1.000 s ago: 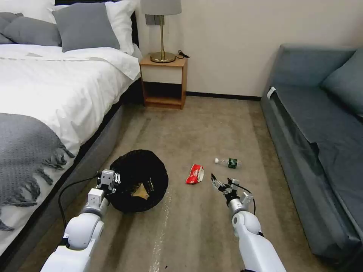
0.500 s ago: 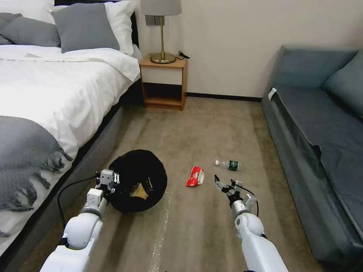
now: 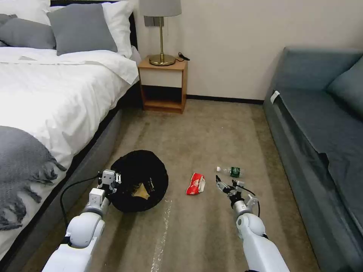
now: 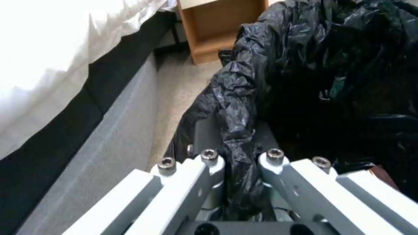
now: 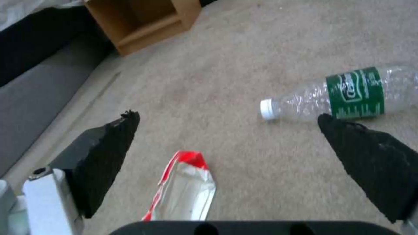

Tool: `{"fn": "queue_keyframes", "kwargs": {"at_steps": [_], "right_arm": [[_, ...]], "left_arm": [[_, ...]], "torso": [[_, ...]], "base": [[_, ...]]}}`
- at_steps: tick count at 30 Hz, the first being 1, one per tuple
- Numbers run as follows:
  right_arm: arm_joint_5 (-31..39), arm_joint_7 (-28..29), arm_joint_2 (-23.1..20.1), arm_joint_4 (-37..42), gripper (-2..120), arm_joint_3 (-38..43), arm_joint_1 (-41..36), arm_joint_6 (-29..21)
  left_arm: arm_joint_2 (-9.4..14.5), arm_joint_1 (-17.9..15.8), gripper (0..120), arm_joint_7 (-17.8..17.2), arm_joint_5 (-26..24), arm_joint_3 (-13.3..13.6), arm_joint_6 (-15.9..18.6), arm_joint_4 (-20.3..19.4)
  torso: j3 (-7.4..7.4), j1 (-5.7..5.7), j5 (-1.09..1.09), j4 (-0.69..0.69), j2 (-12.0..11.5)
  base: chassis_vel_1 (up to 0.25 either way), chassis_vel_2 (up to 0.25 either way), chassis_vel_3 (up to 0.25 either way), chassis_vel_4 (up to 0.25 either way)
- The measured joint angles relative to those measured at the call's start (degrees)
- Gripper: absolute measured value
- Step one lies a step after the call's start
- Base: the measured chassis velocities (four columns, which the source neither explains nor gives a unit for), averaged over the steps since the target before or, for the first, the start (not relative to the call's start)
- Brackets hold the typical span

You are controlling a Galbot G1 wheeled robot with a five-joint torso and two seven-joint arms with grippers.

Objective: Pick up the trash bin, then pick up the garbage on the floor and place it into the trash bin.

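Left claw: I have it pinching the black bag at the near rim of the bin, which I hold up off the carpet beside the bed.
Right claw: I see it spread wide, low over the carpet.
Wrapper: on the floor between bin and right claw.
Bottle: lying just past the right claw.
In the bin: brown paper.

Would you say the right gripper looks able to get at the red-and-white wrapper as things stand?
Probably yes: the right gripper is open above bare carpet, the wrapper lies just beside it, and the bottle lies apart.
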Motion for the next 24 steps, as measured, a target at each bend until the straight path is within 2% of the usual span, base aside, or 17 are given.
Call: {"fn": "queue_keyframes", "kwargs": {"at_steps": [24], "right_arm": [[-0.2, -1.0, -0.2, -0.4, 100, 0.1, -0.7, 0.9]], "left_arm": [[-0.3, 0.7, 4, 0.0, 0.3, 0.0, -0.2, -0.1]], "torso": [[0.0, 0.0, 0.0, 0.0, 0.0]], "base": [[-0.096, 0.096, 0.096, -0.095]]}}
